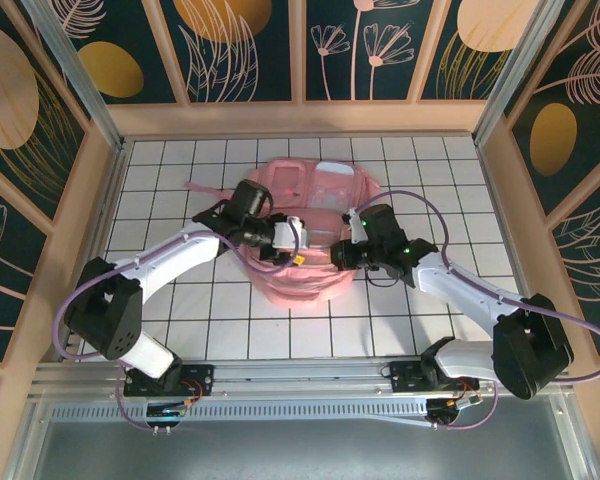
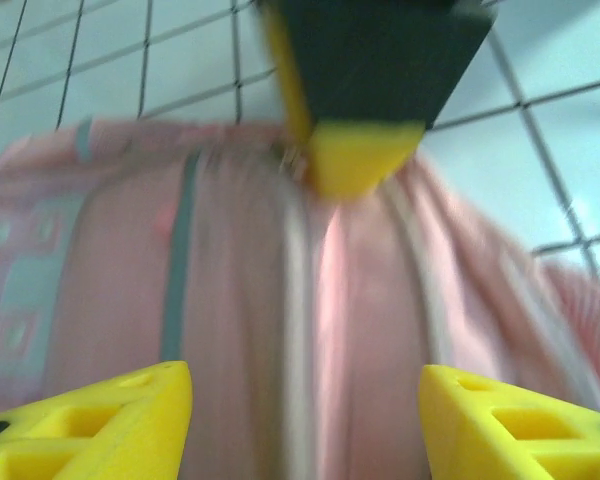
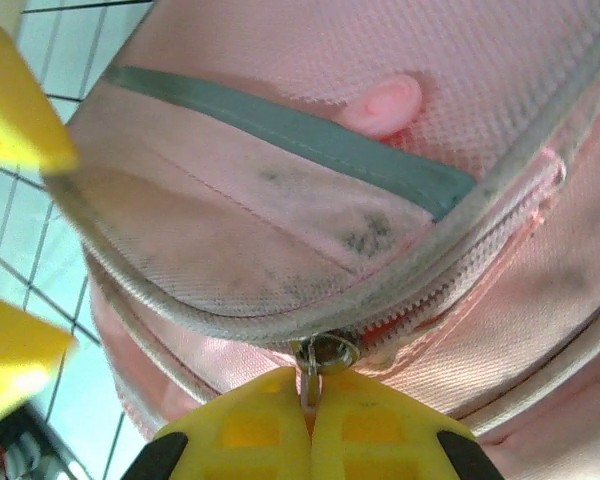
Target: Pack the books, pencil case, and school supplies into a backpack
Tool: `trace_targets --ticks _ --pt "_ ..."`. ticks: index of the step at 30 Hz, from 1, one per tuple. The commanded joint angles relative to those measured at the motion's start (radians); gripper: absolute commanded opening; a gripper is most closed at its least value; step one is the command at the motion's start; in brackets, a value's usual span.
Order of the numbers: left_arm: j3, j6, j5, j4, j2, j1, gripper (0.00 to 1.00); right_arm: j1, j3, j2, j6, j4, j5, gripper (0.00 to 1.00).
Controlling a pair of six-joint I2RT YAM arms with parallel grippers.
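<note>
- Pink woven cloth lies under both my hands: the backpack (image 1: pixel 315 200) rests on the middle of the white gridded table (image 1: pixel 180 310), between my two arms.
- My left gripper (image 2: pixel 305 425) is open. Its yellow fingertips (image 2: pixel 100 420) stand well apart and hold nothing; past the gap I see only blurred pink fabric.
- From above, that left hand hovers over the backpack's near-left part, just beside my right one.
- My right gripper (image 3: pixel 310 425) is closed tight, its yellow pads pressed together on the small metal zipper pull (image 3: pixel 320 358), which sticks up from the seam between them.
- The pull sits on the pale zipper track (image 3: pixel 460 280) that curves round a front pocket of the backpack.
- Above that track a grey reflective strip (image 3: pixel 280 130) crosses the pocket at a slant, and the pink weave below it bears dark smudges (image 3: pixel 365 235).
- A small rounded pink tab (image 3: pixel 385 105) pokes out just above the strip.
- In my right wrist's view the left hand's two yellow fingers show at the left edge, apart, one high and one low, with table tiles between them.
- In my left wrist's view the right hand's dark finger with its yellow tip hangs at the top, close over the fabric.
</note>
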Motion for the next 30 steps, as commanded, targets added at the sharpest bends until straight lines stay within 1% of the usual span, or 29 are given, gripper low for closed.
trace_targets --ticks 1,3,5,6,7,9,11,12,13,14,17,18,20,22,23,27,30 --pt "0.001 -0.030 -0.007 0.048 0.003 -0.015 0.60 0.017 0.046 -0.014 -0.019 0.063 -0.079 0.00" --pt "0.006 -0.017 -0.064 0.032 0.022 -0.031 0.60 0.019 0.040 -0.023 -0.018 0.069 -0.077 0.00" --pt "0.010 -0.025 -0.145 0.036 0.041 -0.044 0.57 0.017 0.039 -0.030 -0.029 0.058 -0.072 0.00" --pt "0.013 -0.027 -0.179 0.038 0.047 -0.047 0.51 0.014 0.039 -0.033 -0.033 0.049 -0.071 0.00" --pt "0.018 -0.034 -0.210 0.039 0.051 -0.048 0.41 0.014 0.039 -0.036 -0.037 0.040 -0.073 0.00" --pt "0.018 -0.054 -0.267 0.065 0.056 -0.047 0.28 0.011 0.040 -0.040 -0.040 0.026 -0.069 0.00" --pt "0.011 -0.068 -0.311 0.100 0.053 -0.047 0.21 0.006 0.038 -0.047 -0.044 0.018 -0.070 0.00" --pt "0.006 -0.058 -0.321 0.107 0.051 -0.048 0.12 0.001 0.035 -0.049 -0.045 0.018 -0.070 0.00" --pt "0.001 -0.041 -0.326 0.110 0.051 -0.047 0.00 -0.006 0.031 -0.053 -0.045 0.017 -0.068 0.00" --pt "0.000 -0.025 -0.326 0.104 0.052 -0.047 0.00 -0.011 0.032 -0.054 -0.045 0.009 -0.055 0.00" --pt "0.004 0.022 -0.303 0.068 0.046 -0.047 0.00 -0.055 0.047 -0.027 -0.046 -0.077 0.093 0.00" --pt "-0.001 0.032 -0.285 0.067 0.035 -0.048 0.00 -0.105 0.048 -0.008 -0.037 -0.114 0.128 0.00" --pt "-0.018 0.061 -0.242 0.068 0.009 -0.046 0.00 -0.198 0.045 0.031 -0.026 -0.132 0.105 0.00" --pt "-0.024 0.078 -0.198 0.063 -0.011 -0.045 0.00 -0.249 0.037 0.058 -0.044 -0.106 0.043 0.00" --pt "-0.026 0.085 -0.187 0.059 -0.015 -0.045 0.00 -0.256 0.041 0.067 -0.057 -0.101 0.047 0.00" --pt "-0.032 0.139 -0.166 0.011 -0.011 -0.045 0.00 -0.295 0.099 0.129 -0.127 -0.106 0.139 0.00" --pt "-0.053 0.156 -0.161 0.015 -0.008 -0.043 0.00 -0.329 0.166 0.201 -0.203 -0.147 0.152 0.00"
